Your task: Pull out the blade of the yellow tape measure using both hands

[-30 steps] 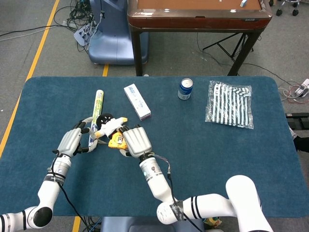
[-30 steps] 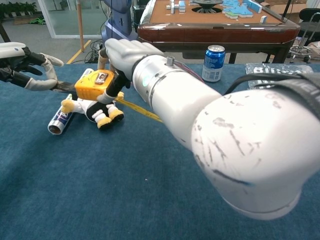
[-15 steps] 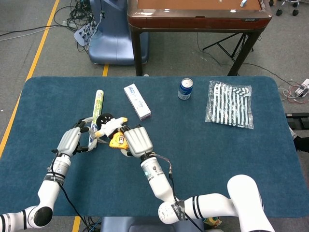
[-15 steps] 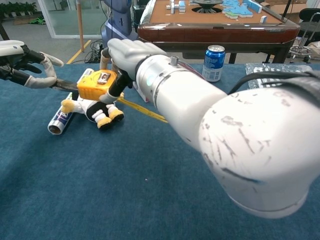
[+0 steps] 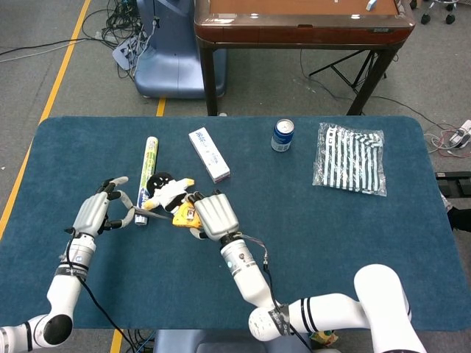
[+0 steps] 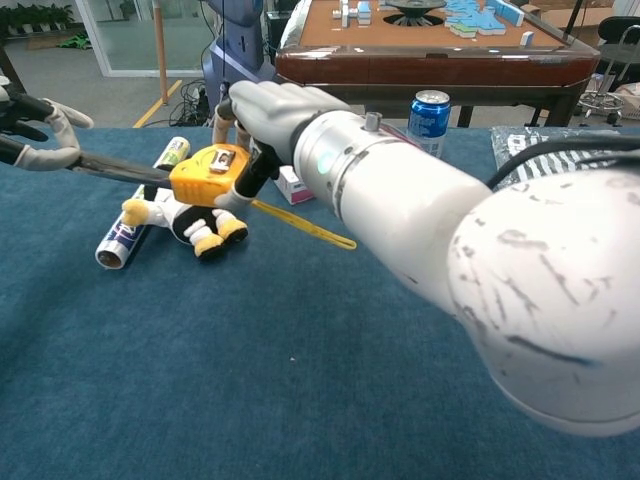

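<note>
Toy penguin (image 6: pixel 185 221) under tape measure (image 6: pixel 208 174), tube (image 5: pixel 148 168) beside

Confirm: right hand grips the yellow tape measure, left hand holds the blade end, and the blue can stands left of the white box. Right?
Not quite. The blue can stands right of the white box, not left; the head view shows it. The rest holds: the right hand grips the yellow tape measure, and the left hand holds the blade end.
</note>
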Motion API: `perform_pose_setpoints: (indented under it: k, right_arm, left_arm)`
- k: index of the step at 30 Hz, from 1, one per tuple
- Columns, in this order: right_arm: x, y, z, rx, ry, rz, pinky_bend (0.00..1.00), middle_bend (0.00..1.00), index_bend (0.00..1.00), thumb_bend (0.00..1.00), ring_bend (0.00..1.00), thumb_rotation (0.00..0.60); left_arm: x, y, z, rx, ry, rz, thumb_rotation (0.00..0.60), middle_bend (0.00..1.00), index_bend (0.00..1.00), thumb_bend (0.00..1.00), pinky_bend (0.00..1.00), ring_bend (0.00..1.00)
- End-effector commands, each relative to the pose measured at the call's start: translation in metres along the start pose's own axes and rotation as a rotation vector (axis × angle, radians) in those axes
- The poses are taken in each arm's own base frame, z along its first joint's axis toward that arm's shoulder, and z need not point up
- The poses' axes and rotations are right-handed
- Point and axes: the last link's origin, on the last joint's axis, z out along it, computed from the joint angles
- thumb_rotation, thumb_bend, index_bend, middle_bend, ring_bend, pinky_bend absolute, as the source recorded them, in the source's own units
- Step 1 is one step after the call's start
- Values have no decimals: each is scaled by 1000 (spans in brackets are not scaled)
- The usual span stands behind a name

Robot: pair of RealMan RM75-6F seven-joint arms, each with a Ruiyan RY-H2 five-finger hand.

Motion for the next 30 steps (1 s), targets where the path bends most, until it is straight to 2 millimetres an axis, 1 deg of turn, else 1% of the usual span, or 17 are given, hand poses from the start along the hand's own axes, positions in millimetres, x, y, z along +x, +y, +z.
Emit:
perform_pose_setpoints:
  k: [1,12,20,30]
  right_arm:
    - [0,5,-4,4,-10,-9,318,647,633,543,542,600]
    - [3,28,-18,5,-54,-20,318,650,637,543,542,600]
    - [8,47,-32,6,-74,-15,318,653,641,543,542,600]
    - [11,83,-60,-32,-85,5,318,656,645,543,544,600]
  left_arm:
    - [5,-7,-1,19,14,0,600,143,622,601,66,19]
    - [23,-35,-8,89,60,6,600,143,622,601,66,19]
    - [32,-48,-11,119,86,-3,600,143,623,600,66,19]
    - [40,-60,-19,145,110,-27,600,143,625,601,66,19]
